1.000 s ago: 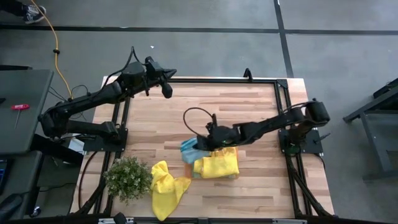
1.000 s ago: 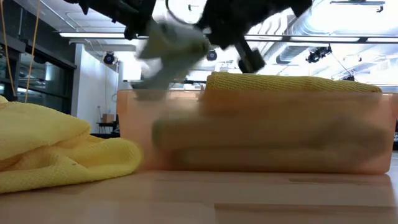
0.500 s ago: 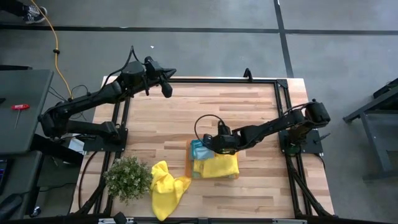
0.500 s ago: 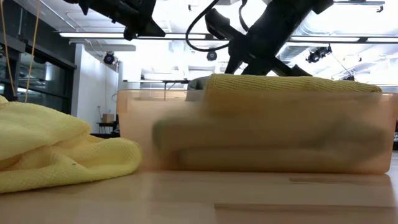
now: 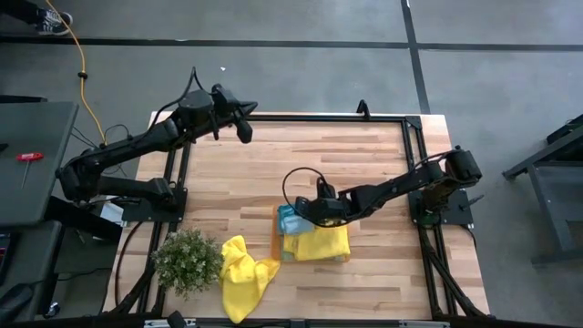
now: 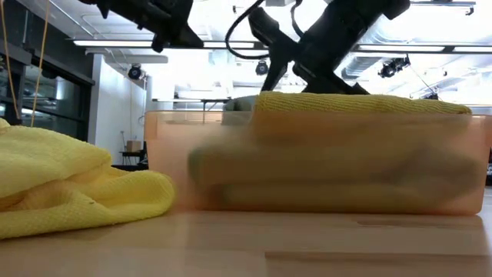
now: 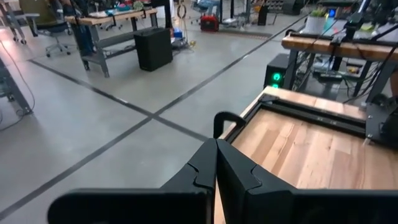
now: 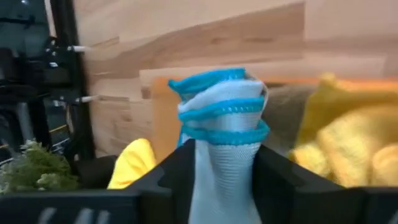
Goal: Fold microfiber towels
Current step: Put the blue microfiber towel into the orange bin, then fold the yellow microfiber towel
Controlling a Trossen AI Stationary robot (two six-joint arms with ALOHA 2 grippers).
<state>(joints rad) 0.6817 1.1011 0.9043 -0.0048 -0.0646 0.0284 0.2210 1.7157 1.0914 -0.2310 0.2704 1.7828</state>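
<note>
My right gripper (image 5: 296, 217) reaches over the left end of the orange tray (image 5: 278, 240) and is opening on a folded light blue towel (image 8: 221, 106). A folded yellow towel (image 5: 321, 242) fills the rest of the tray and shows above its rim (image 6: 361, 102) in the low view. A crumpled yellow towel (image 5: 241, 273) lies on the table near the front edge. My left gripper (image 5: 244, 130) hangs shut in the air over the table's far left corner, away from every towel. My right gripper has the folded light blue towel between its two fingers (image 8: 177, 168); several layers with blue-trimmed edges (image 8: 217, 112) stand out past the fingertips. The fingers slant down from the table's right side. The towel's lower part sits inside the tray, hidden by its wall.
A small potted plant (image 5: 188, 260) stands at the near left corner beside the crumpled yellow towel (image 6: 69, 185). A black frame (image 5: 328, 118) runs around the tabletop. The middle and far parts of the wooden top (image 5: 301, 155) hold no objects.
My right gripper has gone down and a little toward the table's right edge, tipping downward and rolling its wrist. The light blue towel, which hung above the tray's left wall, has sunk into the tray's left end beside the yellow towel.
</note>
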